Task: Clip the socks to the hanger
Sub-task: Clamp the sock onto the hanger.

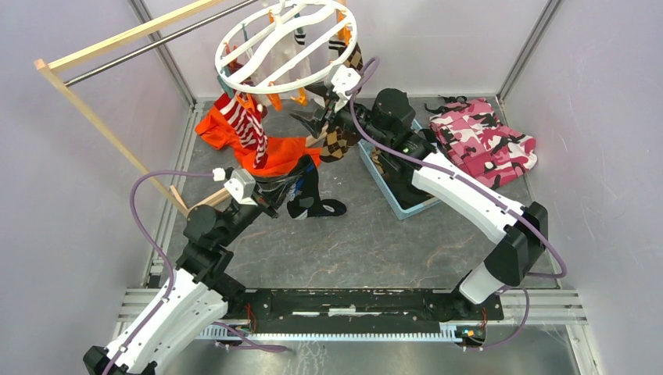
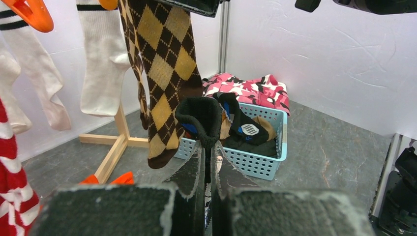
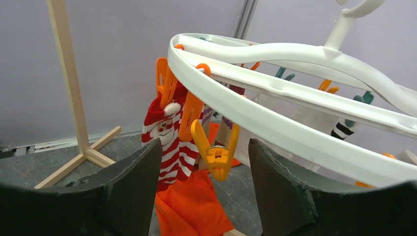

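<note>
The hanger, a white round ring with orange and teal clips, hangs at the back. On it hang a red-and-white striped sock, a brown argyle sock and white socks. My left gripper is shut on the cuff of a black sock with blue, which dangles below it. My right gripper is open just under the ring. An empty orange clip hangs between its fingers, touching neither.
A light blue basket with more dark socks stands right of centre. Pink camouflage cloth lies at the back right. An orange garment lies under the hanger. The wooden rack with its metal bar stands at the left.
</note>
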Available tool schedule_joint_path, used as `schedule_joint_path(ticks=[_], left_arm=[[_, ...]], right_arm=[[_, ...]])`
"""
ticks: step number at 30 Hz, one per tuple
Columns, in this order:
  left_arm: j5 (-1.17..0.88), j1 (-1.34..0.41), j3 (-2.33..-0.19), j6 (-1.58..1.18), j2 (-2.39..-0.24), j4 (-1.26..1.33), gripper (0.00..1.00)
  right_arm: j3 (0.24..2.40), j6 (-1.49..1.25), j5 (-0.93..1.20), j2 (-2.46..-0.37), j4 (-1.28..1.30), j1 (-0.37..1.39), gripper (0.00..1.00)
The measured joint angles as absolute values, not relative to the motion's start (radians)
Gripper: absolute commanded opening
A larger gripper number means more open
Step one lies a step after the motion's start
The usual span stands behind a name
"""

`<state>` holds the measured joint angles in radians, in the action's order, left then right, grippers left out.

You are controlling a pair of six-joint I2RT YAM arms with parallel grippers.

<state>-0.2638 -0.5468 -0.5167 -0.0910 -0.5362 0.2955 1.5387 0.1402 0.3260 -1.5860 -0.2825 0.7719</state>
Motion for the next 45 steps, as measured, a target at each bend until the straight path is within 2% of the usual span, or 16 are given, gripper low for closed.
schedule_joint_path(ticks=[18,22,28,31,38,45], left_arm=[[-0.263,-0.547,-0.516,-0.091,-0.537,0.314,0.02],[-0.263,-0.547,-0.515,-0.091,-0.543,0.323,0.02],[-0.263,-0.547,-0.513,-0.091,-0.554,0.327,0.02],[-0.261,-0.547,-0.512,-0.091,-0.564,0.340,0.02],[-0.252,-0.547,-0.538,-0.092,-0.673,0.368,0.02],[-0.229,-0.530,-0.648,-0.092,-0.803,0.360,0.02]], right_arm=[[1.539,0.064,0.229,-1.623,-0.390,0.782,0.65],[1.540,0.050,0.224,-1.625,-0.402,0.782,0.53],[1.547,0.033,0.222,-1.636,-0.410,0.781,0.27],[1.552,0.026,0.223,-1.636,-0.411,0.782,0.20],[1.589,-0.027,0.251,-1.636,-0.392,0.772,0.15],[1.613,-0.100,0.317,-1.638,-0.353,0.747,0.15]])
